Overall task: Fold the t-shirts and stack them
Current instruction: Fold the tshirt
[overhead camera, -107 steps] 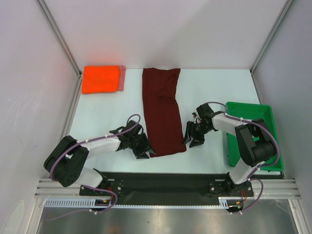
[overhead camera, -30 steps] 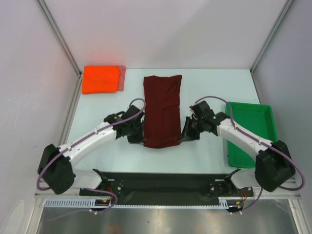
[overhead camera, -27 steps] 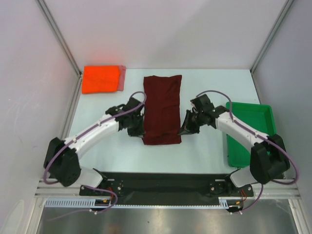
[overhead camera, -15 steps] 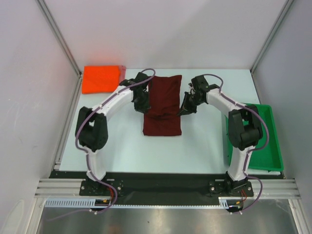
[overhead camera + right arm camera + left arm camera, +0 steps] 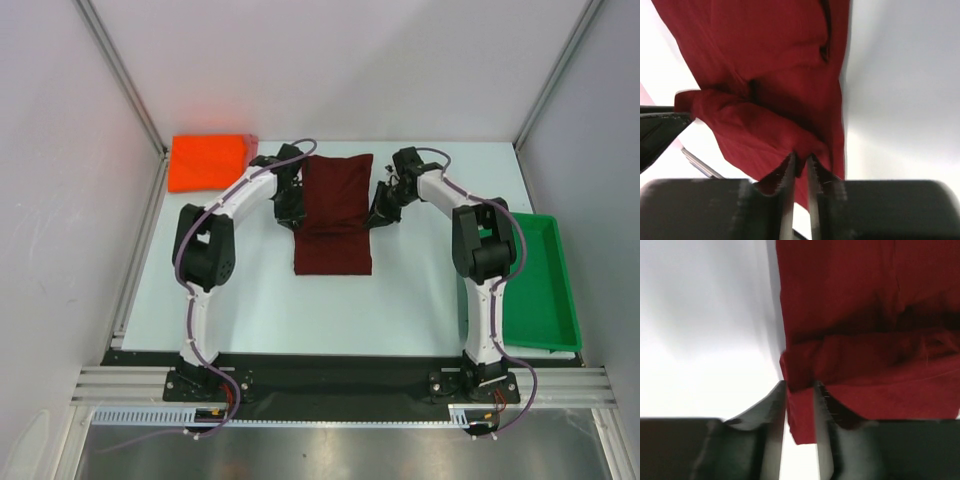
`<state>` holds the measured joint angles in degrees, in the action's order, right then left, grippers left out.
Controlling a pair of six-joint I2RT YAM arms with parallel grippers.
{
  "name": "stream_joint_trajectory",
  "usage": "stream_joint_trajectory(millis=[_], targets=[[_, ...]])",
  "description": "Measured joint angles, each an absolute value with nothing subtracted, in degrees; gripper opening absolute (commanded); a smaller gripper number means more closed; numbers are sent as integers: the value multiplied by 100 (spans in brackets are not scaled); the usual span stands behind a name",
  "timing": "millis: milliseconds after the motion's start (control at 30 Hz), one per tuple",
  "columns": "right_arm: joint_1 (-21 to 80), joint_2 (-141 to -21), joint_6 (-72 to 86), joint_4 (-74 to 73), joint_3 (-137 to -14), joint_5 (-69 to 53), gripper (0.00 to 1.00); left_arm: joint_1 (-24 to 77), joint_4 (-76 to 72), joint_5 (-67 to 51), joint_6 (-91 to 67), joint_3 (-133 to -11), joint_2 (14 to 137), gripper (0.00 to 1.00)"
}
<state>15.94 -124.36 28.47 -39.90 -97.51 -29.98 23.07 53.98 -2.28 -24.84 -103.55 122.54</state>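
A doubled-over t-shirt (image 5: 335,215) lies mid-table toward the far side of the table (image 5: 400,300), its upper layer covering its near part. The left gripper (image 5: 291,203) is at its left edge and the right gripper (image 5: 383,207) at its right edge, each with a fold of cloth between its fingers. In the far left corner an upper folded t-shirt (image 5: 205,162) rests on a lower folded t-shirt (image 5: 253,140), whose right edge sticks out from under it. A plastic tray (image 5: 540,280) sits along the table's right edge on the near side, just right of the right arm (image 5: 480,250), well apart from the shirts.
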Motion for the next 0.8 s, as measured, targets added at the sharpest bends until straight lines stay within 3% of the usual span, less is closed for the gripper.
stream_joint_trajectory(millis=[33,67,133,233,300,400,500,600,733,800], targets=[[1592,-12516,2845,-4012,-9839,-3006,31,2292,5391,-226,-2469,-10401,12293,41],[1592,-12599,2845,-4045,-9959,-3004,36,2272,5393,-202,-2471,-10444,12322,56],[1577,-12805,2797,-4191,-10315,-2958,45,2250,5404,-89,-2469,-10525,12342,72],[1540,-12978,2696,-4427,-10818,-2805,59,2235,5408,158,-2488,-10672,12311,74],[1529,-12919,2585,-4576,-10912,-2655,62,2231,5367,307,-2473,-10641,12164,72],[1529,-12567,2443,-4746,-10654,-2429,62,2231,5109,296,-2394,-10127,11546,63],[1651,-11904,2331,-4790,-9896,-2353,54,2226,4713,-198,-2351,-9126,10473,50],[1946,-11415,2285,-4755,-9319,-2381,31,2231,3813,-1118,-2425,-7867,9472,38],[2410,-11236,2410,-4322,-8792,-2633,4,2316,2910,-2016,-2646,-6820,9295,29],[2517,-11257,2497,-4086,-8543,-2792,0,2344,2602,-2296,-2751,-6617,9572,23]])
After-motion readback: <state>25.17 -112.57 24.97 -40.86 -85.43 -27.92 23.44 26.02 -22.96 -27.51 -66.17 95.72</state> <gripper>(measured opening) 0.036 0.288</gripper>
